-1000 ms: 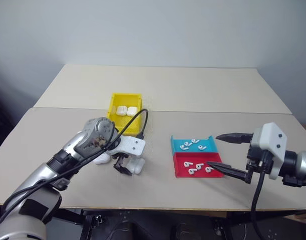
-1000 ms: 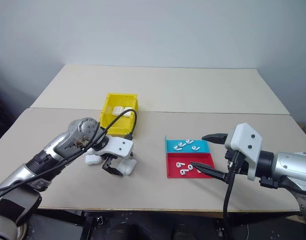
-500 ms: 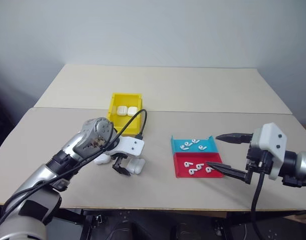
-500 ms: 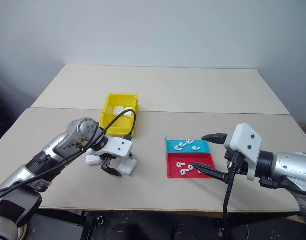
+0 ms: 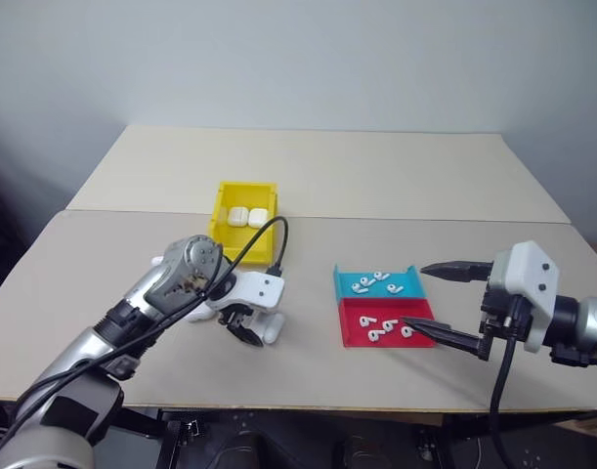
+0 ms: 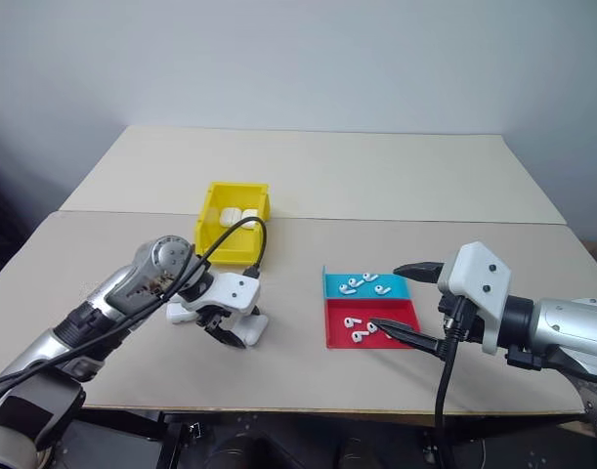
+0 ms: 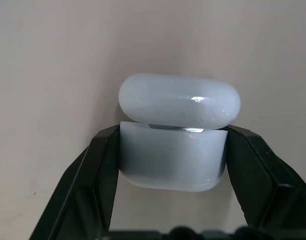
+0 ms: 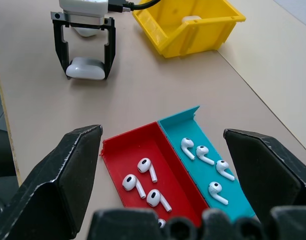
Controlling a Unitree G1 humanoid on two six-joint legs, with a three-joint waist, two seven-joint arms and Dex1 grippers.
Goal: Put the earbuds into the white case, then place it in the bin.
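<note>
A white case (image 7: 178, 135) lies on the table in front of the bin, and my left gripper (image 5: 245, 334) points down at it, shut on it with a black finger pressed against each side of its body. The case's lid end sticks out past the fingertips. Several earbuds (image 8: 142, 169) lie in the red half of a small tray and several more (image 8: 203, 152) in its teal half. My right gripper (image 5: 415, 293) hovers by the tray's right side, open wide and holding nothing. The yellow bin (image 5: 223, 210) stands behind the left arm with two white cases (image 5: 247, 217) inside.
The teal-and-red tray (image 5: 349, 337) sits right of centre near the front edge. Another white case (image 6: 181, 313) lies beside my left wrist. A black cable (image 5: 269, 239) loops from the left wrist over the bin's front wall. The table's far half is bare.
My left gripper's fingers have closed onto the white case they were straddling. The right arm, tray and bin stay as they were.
</note>
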